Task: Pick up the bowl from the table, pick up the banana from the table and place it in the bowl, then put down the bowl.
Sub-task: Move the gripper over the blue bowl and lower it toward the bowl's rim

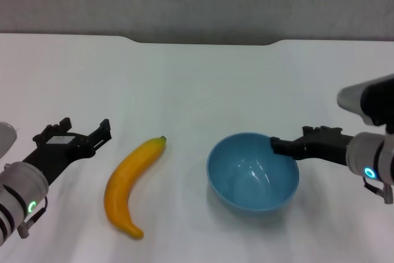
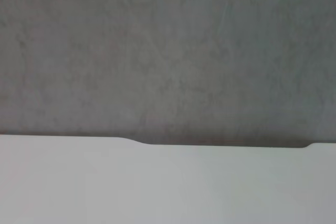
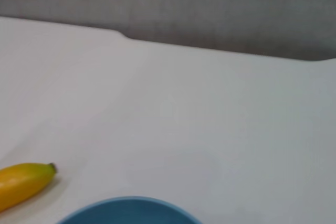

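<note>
From the head camera, the light-blue bowl (image 1: 253,173) sits on the white table (image 1: 197,84) a little right of centre, and the banana (image 1: 130,184) lies just to its left, apart from it, with its dark stem tip pointing up toward the far edge and toward the bowl. The right gripper (image 1: 275,146) reaches in from the right, and its dark fingertips sit at the bowl's right rim, seemingly touching or straddling it; they have not clamped the rim but are merely poised there. The left gripper (image 1: 86,133) hovers at the left side of the table, near the banana but clear of it, with its two fingers spread apart and nothing between them. The left wrist camera shows only bare tabletop (image 2: 168,187), its far edge with the shallow notch, and the grey wall (image 2: 168,51) behind it. The right wrist camera looks over the bowl's far rim (image 3: 128,211) at the picture's edge, with the stem end of the banana (image 3: 23,182) beside it on the table (image 3: 199,114), and the notched far edge beyond.
</note>
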Action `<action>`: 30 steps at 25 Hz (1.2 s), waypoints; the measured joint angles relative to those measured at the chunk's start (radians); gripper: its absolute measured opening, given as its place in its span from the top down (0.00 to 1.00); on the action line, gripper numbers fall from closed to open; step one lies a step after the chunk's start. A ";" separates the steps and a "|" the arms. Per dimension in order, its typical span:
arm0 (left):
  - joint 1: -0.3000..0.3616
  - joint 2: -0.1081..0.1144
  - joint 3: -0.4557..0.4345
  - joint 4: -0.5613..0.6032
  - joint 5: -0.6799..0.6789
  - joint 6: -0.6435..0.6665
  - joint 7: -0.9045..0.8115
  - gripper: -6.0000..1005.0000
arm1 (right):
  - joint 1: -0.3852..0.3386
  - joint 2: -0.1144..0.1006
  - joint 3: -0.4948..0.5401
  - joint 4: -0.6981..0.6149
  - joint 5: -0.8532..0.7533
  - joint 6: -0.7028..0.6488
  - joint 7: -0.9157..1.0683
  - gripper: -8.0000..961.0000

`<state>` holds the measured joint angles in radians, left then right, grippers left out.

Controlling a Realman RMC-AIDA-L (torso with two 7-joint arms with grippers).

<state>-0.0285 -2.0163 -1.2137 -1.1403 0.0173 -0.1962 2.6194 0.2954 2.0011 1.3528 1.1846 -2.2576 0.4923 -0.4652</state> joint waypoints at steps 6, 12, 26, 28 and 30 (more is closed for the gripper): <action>0.001 -0.009 -0.021 0.010 0.001 0.001 -0.004 0.16 | 0.034 0.000 0.037 -0.004 -0.002 0.095 0.046 0.11; -0.001 -0.012 -0.023 0.010 -0.003 -0.011 -0.005 0.16 | 0.102 0.001 0.075 -0.060 -0.045 0.184 0.112 0.11; -0.015 -0.015 -0.021 0.037 -0.012 -0.026 -0.007 0.17 | 0.265 0.007 0.022 -0.227 -0.035 0.248 0.158 0.12; -0.018 -0.015 -0.018 0.038 -0.012 -0.026 -0.007 0.17 | 0.269 0.006 0.023 -0.233 -0.037 0.255 0.166 0.12; -0.023 -0.015 -0.015 0.041 -0.012 -0.026 -0.007 0.17 | 0.269 0.005 0.027 -0.237 -0.039 0.259 0.168 0.12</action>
<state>-0.0517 -2.0310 -1.2283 -1.0995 0.0058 -0.2224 2.6124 0.5646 2.0056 1.3802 0.9473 -2.2963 0.7512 -0.2974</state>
